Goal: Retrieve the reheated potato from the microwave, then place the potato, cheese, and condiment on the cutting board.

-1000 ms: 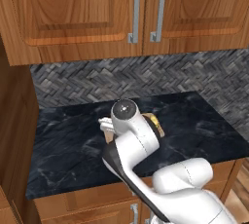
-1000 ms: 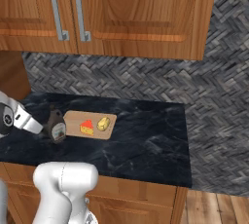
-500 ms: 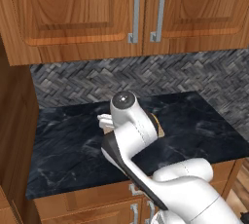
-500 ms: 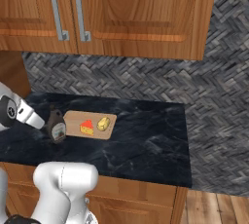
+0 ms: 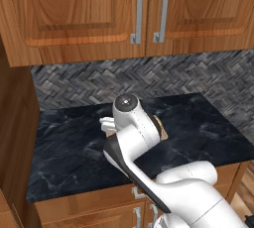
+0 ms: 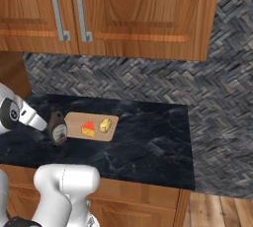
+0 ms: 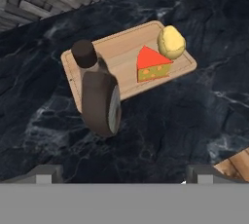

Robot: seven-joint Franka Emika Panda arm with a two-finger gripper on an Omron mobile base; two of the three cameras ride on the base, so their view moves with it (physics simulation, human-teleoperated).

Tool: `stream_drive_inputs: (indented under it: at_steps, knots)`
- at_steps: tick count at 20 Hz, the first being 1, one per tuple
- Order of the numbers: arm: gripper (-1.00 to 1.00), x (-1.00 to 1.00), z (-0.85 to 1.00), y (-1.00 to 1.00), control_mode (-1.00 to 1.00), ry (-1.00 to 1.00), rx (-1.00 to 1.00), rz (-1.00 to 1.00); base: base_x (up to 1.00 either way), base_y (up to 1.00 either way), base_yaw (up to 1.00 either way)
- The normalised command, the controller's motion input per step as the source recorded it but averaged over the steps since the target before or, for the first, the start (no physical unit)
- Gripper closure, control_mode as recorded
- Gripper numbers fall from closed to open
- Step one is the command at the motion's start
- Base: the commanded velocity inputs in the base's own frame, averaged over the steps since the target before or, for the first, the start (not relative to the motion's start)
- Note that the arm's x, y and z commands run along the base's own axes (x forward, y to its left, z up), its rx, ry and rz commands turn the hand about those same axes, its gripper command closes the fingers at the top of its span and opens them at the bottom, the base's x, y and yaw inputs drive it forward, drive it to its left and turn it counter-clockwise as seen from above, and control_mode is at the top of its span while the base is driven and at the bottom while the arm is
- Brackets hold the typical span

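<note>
The cutting board point(image 7: 116, 55) lies on the black counter, also seen in the right base view point(image 6: 74, 122). The cheese point(image 7: 151, 65) and the potato point(image 7: 171, 42) sit side by side on it, cheese point(image 6: 88, 129) left of potato point(image 6: 104, 125). The condiment point(image 7: 99, 99) stands upright at the board's corner; I cannot tell whether its base rests on the board or on the counter. My gripper point(image 7: 124, 173) is open and empty, a little back from the condiment point(image 6: 58, 128). The microwave is out of view.
Wooden wall cabinets with metal handles point(image 6: 69, 11) hang above a herringbone backsplash point(image 6: 148, 80). A tall wooden panel point(image 5: 15, 138) bounds the counter on the left. The counter point(image 6: 148, 142) ends at the right, above a wooden floor point(image 6: 222, 211).
The arm's elbow has swung in the left base view. The hand has barely shifted and stays open. Board, cheese, potato and condiment have not moved.
</note>
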Motion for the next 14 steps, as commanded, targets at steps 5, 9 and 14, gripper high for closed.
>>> stream_drive_inputs:
  at_steps: [5, 9, 14]
  knots:
    - [-1.00, 0.21, -0.11, 0.00, -1.00, 0.00, 0.00, 0.00, 0.00, 0.00, 0.00]
    - [-1.00, 0.22, -0.07, 0.00, -1.00, 0.03, 0.00, 0.00, 0.00, 0.00, 0.00]
    - [-1.00, 0.08, -0.09, 0.00, -1.00, 0.12, 0.03, 0.00, 0.00, 0.00, 0.00]
